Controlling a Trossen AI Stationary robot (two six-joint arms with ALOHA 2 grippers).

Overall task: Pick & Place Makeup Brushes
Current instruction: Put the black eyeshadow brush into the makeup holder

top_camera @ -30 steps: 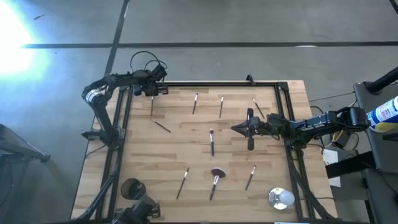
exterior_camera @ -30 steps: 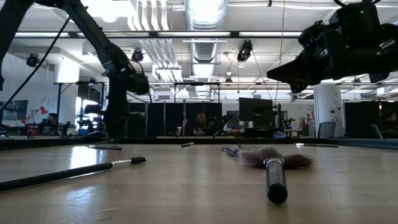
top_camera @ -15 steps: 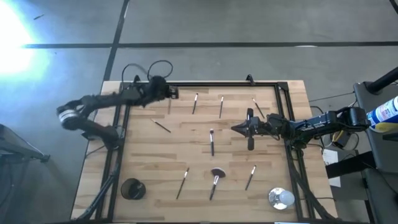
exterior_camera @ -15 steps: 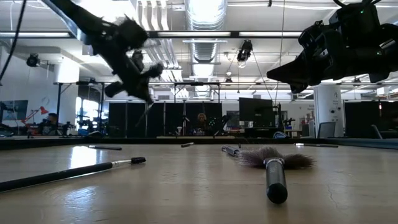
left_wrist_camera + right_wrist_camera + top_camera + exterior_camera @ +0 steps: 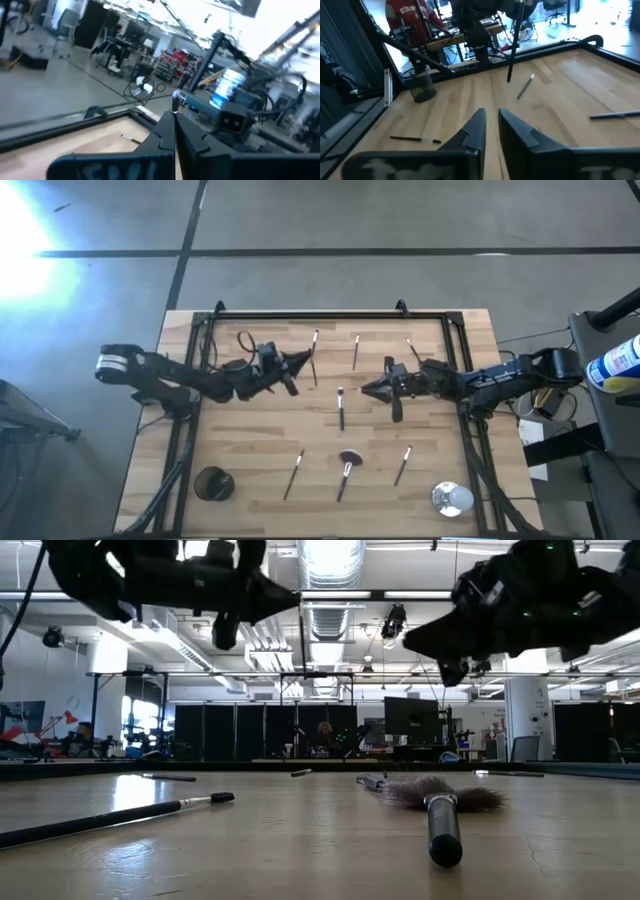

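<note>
Grippers over mid-table, left one carrying a brush

Edges and room: table [image 5: 240, 440] is boxed by a black frame rail [image 5: 330, 315] on all sides. Both arms reach in over the side rails. Left gripper [image 5: 299, 363] hangs above the far-middle boards, right gripper [image 5: 368, 390] faces it from the other side. A strip of bare wood lies between them, and the centre brush [image 5: 340, 408] lies on it, nearer the right gripper. Near-left boards are bare apart from a black cup [image 5: 212, 483] at the corner. A round silver object [image 5: 452, 498] sits at the near-right corner.

Tools: left gripper is clamped on the held brush [image 5: 514, 45], which hangs clear of the wood. Right fingers [image 5: 472, 132] stand a narrow gap apart with nothing between them.

Loose brushes: two far brushes [image 5: 314, 346] [image 5: 355, 352] and a far-right brush [image 5: 411, 350] lie near the far rail. The near-left brush [image 5: 295, 473], fluffy brush [image 5: 348, 463] and near-right brush [image 5: 403, 465] lie along the near side.

Change: a second ago the left gripper was at the far-left corner; it has swung in to mid-table with the brush. Right gripper has edged slightly toward the centre and its fingers have parted a little.

Hard to see: a short brush that earlier lay left of centre is now under the left arm. From table height both grippers are dark shapes against the ceiling lights, and the grip cannot be made out there.
</note>
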